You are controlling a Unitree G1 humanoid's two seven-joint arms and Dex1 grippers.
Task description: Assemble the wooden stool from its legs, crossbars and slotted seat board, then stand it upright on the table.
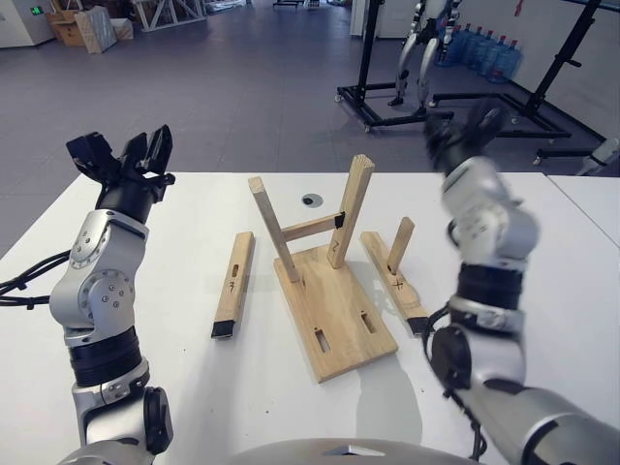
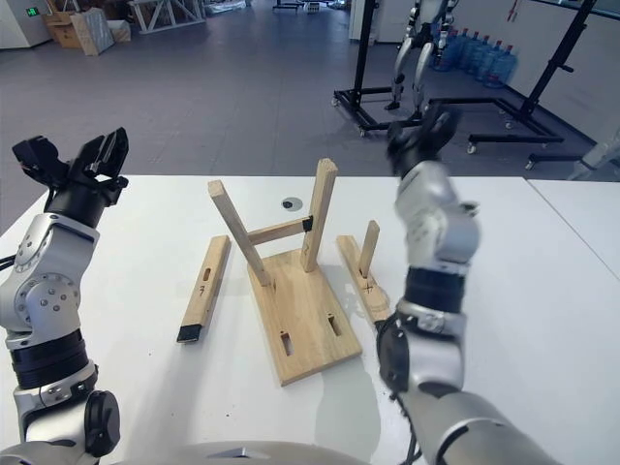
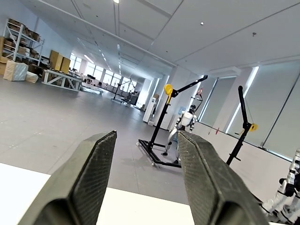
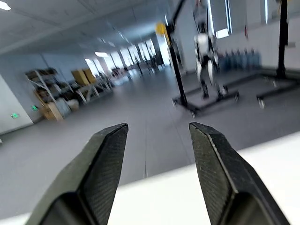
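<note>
At desk (image 1: 572,252) centre the board (image 1: 334,315) lies flat, two leaning legs (image 1: 274,231) slotted in, one crossbar (image 1: 310,229) between; spare legs (image 1: 233,283) flank it; left gripper (image 3: 146,140) and right gripper (image 4: 158,129) hover high, fingers spread, empty; a careless descent could tip the loosely seated pair out.

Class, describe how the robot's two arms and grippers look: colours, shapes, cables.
The left arm and right arm are chains of rounded silver-grey housings joined by black ring segments. Black cables loop out beside the left arm. The left gripper and right gripper each carry two black, wedge-shaped fingers with finely textured faces.
</note>
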